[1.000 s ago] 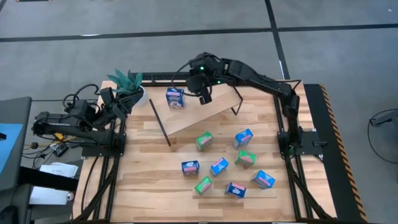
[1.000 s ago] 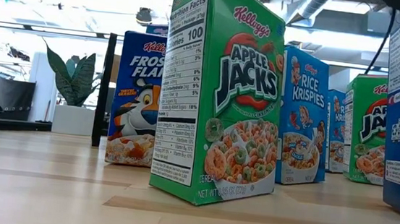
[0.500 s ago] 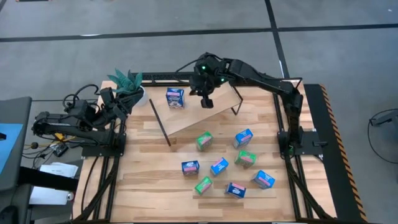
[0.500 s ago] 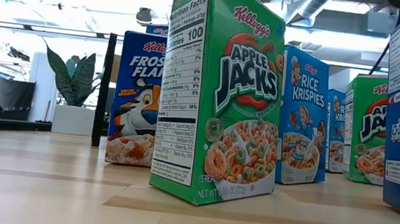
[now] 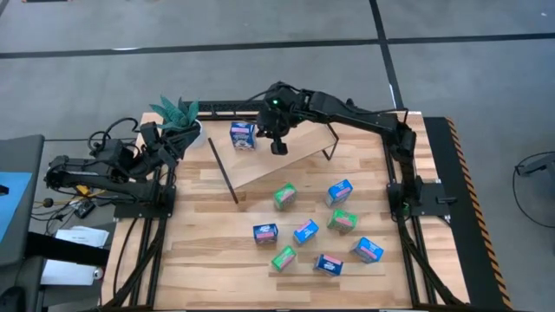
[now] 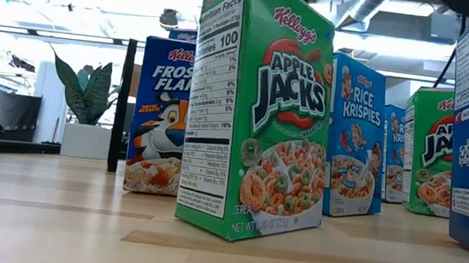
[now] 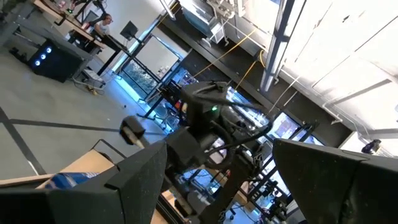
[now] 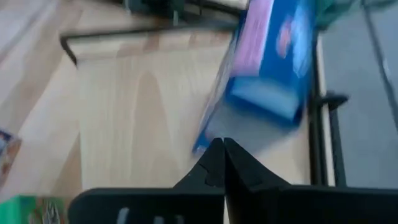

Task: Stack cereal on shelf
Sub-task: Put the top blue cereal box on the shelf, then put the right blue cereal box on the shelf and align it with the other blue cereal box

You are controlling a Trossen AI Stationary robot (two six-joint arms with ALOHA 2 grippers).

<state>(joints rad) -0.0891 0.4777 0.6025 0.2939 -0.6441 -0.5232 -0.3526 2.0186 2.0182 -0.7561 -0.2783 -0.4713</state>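
Observation:
The shelf [image 5: 282,152] is a tilted wooden board on black rod legs at the table's far side. One blue cereal box [image 5: 244,135] [image 8: 267,62] stands on its left part. My right gripper [image 5: 278,146] [image 8: 222,155] is shut and empty, slanting down over the board just right of that box, with a small gap showing from above. Several more cereal boxes [image 5: 308,230], blue and green, stand on the tabletop nearer me, among them a green one [image 6: 257,116]. My left gripper [image 5: 169,143] [image 7: 217,186] waits open at the far left.
A potted plant [image 5: 178,117] stands at the far left corner beside the left arm. The shelf's black front leg [image 5: 223,172] slants down onto the table. Bare tabletop [image 5: 208,260] lies near left of the loose boxes.
My right gripper has sunk toward the shelf board and gone a little toward the table's left, nearer the blue box there. It has rolled about its own line and its fingers have come together. The boxes have kept their places.

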